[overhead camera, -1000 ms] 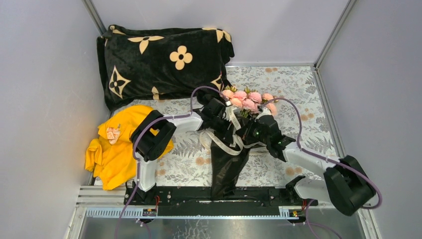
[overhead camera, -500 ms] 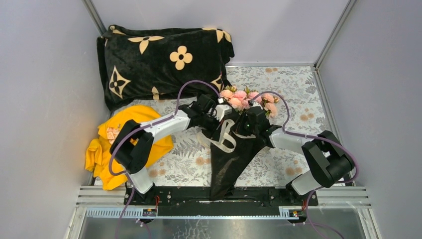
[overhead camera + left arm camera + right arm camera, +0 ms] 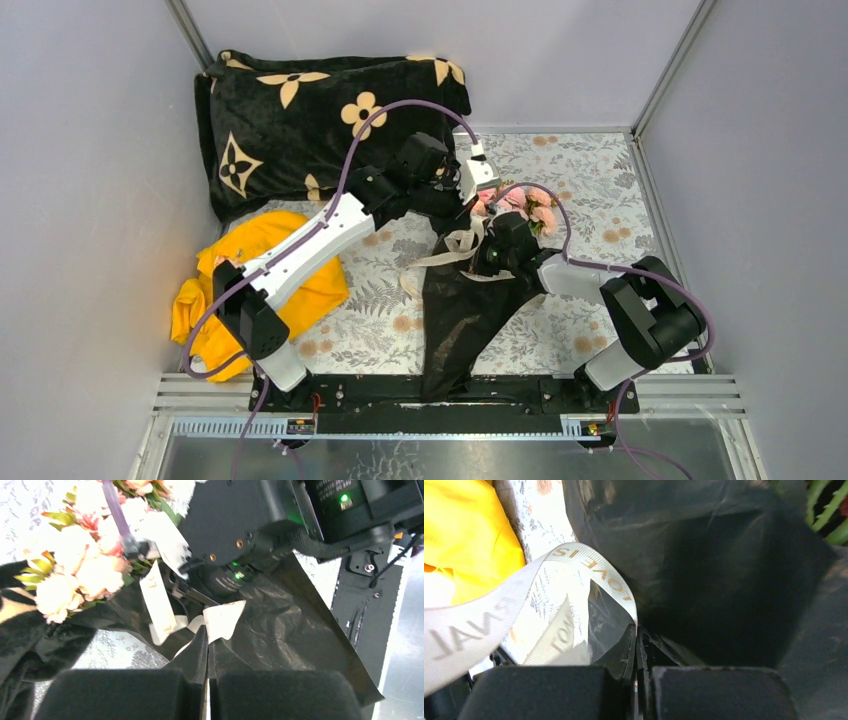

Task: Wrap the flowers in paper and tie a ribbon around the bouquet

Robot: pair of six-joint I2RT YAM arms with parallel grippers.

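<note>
The bouquet lies on the patterned table: pink flowers [image 3: 522, 203] top a cone of crinkled black paper [image 3: 460, 315]. A cream ribbon [image 3: 462, 243] crosses the cone's neck and runs up to my left gripper [image 3: 470, 203], which is raised over the flower heads. In the left wrist view that gripper [image 3: 207, 632] is shut, with a ribbon [image 3: 223, 620] end poking out of its tips above the paper [image 3: 285, 630] and beside the flowers [image 3: 75, 575]. My right gripper [image 3: 492, 255] rests at the cone's neck. In its own view it [image 3: 637, 630] is shut on the printed ribbon [image 3: 589, 562] against the paper [image 3: 704, 555].
A black plush blanket [image 3: 320, 120] with tan flower marks lies at the back left. A yellow cloth [image 3: 235, 290] is bunched at the left, also seen in the right wrist view as yellow cloth [image 3: 464, 535]. Grey walls close in on both sides.
My left arm has stretched out and swung its gripper up and back past the flowers, drawing the loose ribbon upward. My right arm has folded in, its gripper staying at the cone's neck.
</note>
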